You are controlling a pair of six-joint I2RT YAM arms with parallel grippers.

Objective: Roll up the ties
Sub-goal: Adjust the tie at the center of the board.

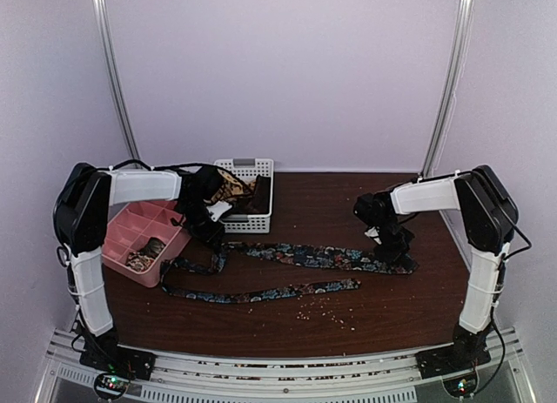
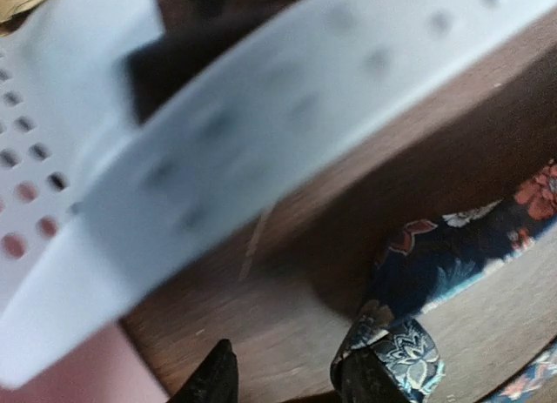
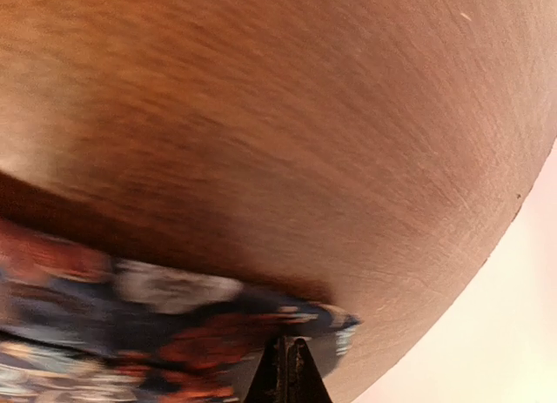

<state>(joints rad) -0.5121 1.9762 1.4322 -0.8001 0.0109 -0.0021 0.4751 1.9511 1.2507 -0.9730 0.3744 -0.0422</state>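
A long, dark floral tie (image 1: 305, 257) lies flat across a brown wood-grain table (image 1: 348, 203), its narrow half doubled back in a loop near the left side. The right gripper (image 1: 399, 253) is down on the wide end. In the right wrist view its fingertips meet in a point at the fabric's edge, so it appears pinched closed on the tie. The left gripper (image 1: 211, 231) sits low by the narrow part, jaws apart with bare wood between them and the cloth touching one finger's outer side. The fabric looks thin, light, limp and smooth. It would likely slide and sag unless taken by an end and kept taut. A tan tie (image 1: 231, 184) and a brown tie (image 1: 258, 198) sit bunched in a white perforated plastic basket (image 1: 261, 222). A pink plastic tray (image 1: 177, 249) with compartments stands beside it.
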